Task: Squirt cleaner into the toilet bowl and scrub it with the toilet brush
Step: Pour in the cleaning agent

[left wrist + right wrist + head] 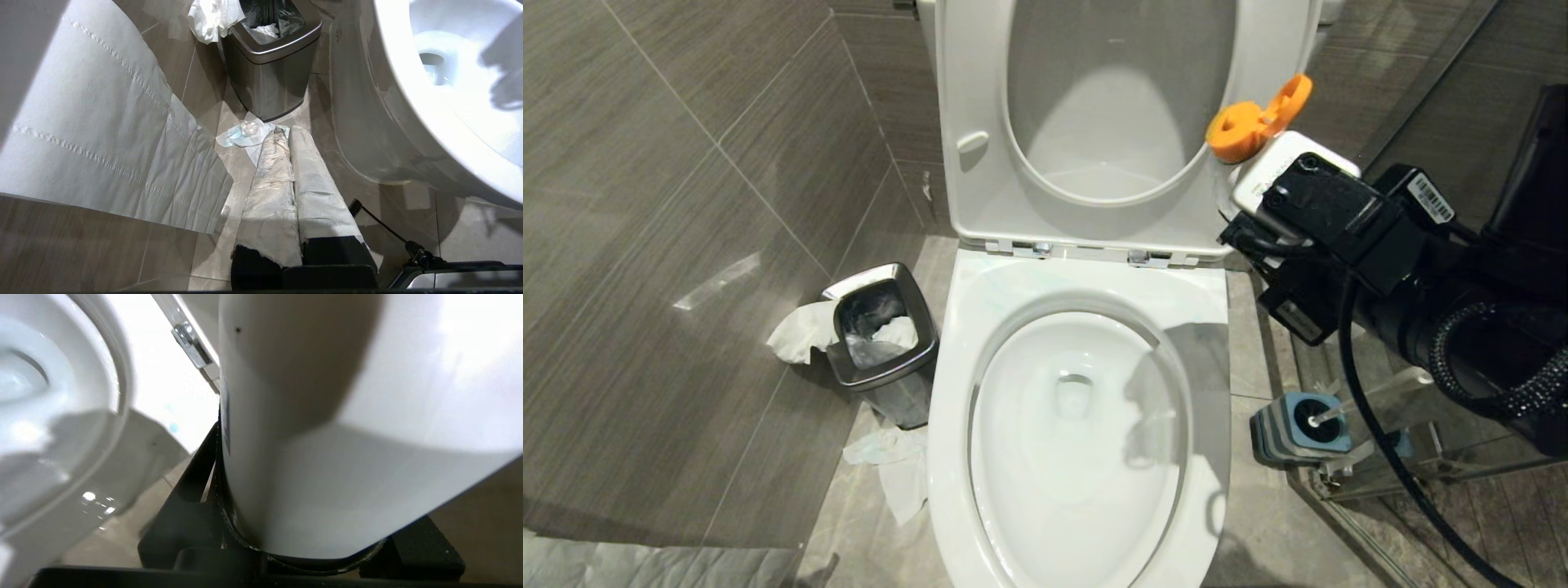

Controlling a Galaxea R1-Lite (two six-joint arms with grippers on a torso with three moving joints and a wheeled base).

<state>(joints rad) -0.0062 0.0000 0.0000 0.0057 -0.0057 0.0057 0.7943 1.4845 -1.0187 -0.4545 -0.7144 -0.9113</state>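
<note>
White porcelain fills the middle of the head view: the toilet bowl [1078, 433] sits with its seat and lid [1111, 122] raised. I have the right tool [1250, 208] at the right of the frame, clamped on a white cleaner bottle [1286, 167] whose orange cap [1250, 122] is flipped open and points up toward the raised seat, near the rim but not over the basin. I see only a faint bluish tint on the rim behind the basin, so I judge the squirting is either barely begun or not done; the bottle needs tipping over the bowl. The toilet brush [1327, 416] stands untouched in its grey-and-blue holder [1290, 429] on the floor at lower right, so scrubbing is all still ahead. My left tool [286, 134] hangs low beside the toilet with its paper-wrapped fingers pressed together, near a steel waste bin [269, 61] and scattered tissue [245, 134].
</note>
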